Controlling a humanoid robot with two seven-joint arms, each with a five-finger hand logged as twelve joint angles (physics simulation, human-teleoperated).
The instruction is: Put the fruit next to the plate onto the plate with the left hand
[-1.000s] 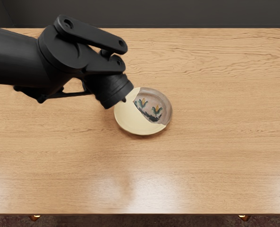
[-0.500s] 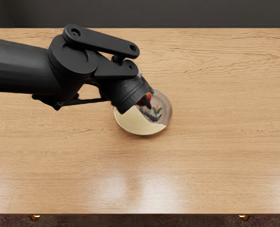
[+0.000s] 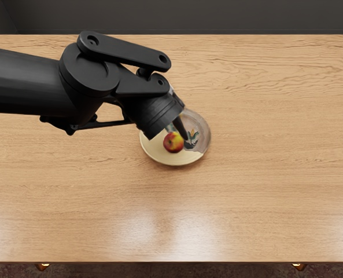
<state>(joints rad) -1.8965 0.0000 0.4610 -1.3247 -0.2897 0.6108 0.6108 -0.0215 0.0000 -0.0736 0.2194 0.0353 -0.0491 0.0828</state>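
So the fruit (image 3: 172, 142) is sitting on the plate (image 3: 159, 155), a bit left of the plate's middle and closer to the near rim than the far one. It looks like a small apple to me: round, mostly red, with a yellow-orange patch blending in on one side, kind of a soft blush rather than a hard edge. There's a slight shine on the skin. I can't make out a stem from this angle.

The plate itself is a shallow round dish, cream coloured on the left part. The right part looks glossier and greyer, with a little painted design of green and yellow plants peeking out just to the right of the fruit.

The left hand (image 3: 162, 116) comes in on a chunky black arm from the left edge and hangs right over the far-left side of the plate, covering that bit of the rim. The hand is directly above and just behind the fruit, very close to it. Honestly, most of the hand is tucked under the wrist housing from this view, so I can't tell how far open it is or whether it has any hold on the fruit.

Everything sits on a wooden table (image 3: 264, 174) with a light grain, and the plate is roughly in the middle of it.
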